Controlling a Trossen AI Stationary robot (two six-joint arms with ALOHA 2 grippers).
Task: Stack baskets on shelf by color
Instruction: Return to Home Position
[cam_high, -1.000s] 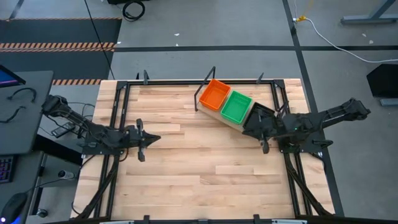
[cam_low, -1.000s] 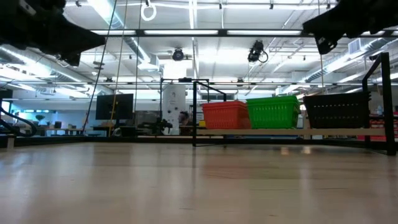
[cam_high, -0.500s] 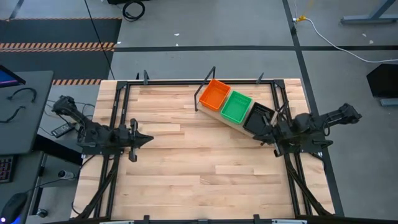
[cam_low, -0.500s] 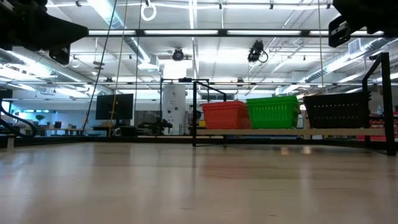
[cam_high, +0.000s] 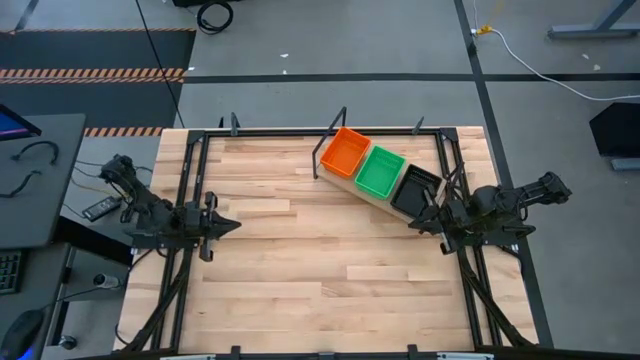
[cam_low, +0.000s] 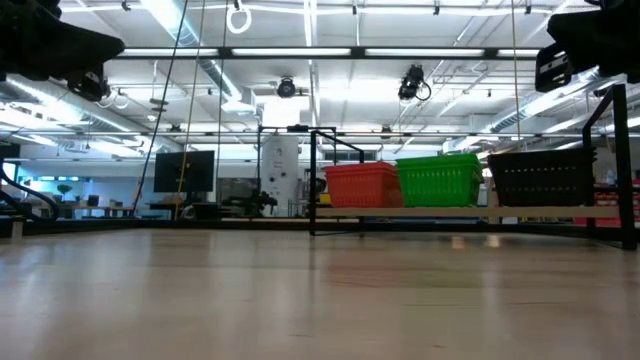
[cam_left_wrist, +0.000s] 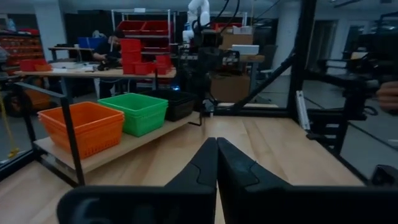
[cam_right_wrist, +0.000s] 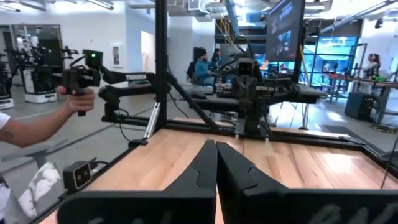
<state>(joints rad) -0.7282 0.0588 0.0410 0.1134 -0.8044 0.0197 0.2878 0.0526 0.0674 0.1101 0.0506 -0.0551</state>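
Observation:
Three piles of baskets stand side by side with their bottoms on the pale shelf (cam_high: 366, 196) at the table's far right: orange (cam_high: 346, 152), green (cam_high: 381, 171) and black (cam_high: 413, 187). The low view shows them in a row, orange (cam_low: 363, 186), green (cam_low: 438, 180) and black (cam_low: 540, 177). My left gripper (cam_high: 234, 224) is shut and holds nothing; it hangs level over the table's left side and points toward the middle. My right gripper (cam_high: 414, 223) is also shut and holds nothing. It sits just on the near side of the black pile. Both wrist views show the fingers pressed together, left (cam_left_wrist: 216, 163) and right (cam_right_wrist: 216, 165).
A black metal frame runs around the plank tabletop (cam_high: 320, 270), with an upright post (cam_high: 331, 140) beside the orange pile. In the right wrist view, a person's hand holding a handheld device (cam_right_wrist: 79, 87) shows beyond the table's edge. The left arm's gripper (cam_right_wrist: 252, 84) faces the camera there.
Both arms have drawn back. My left gripper has moved toward the table's left edge. My right gripper has pulled off from over the black pile toward the table's right edge. The baskets have kept still.

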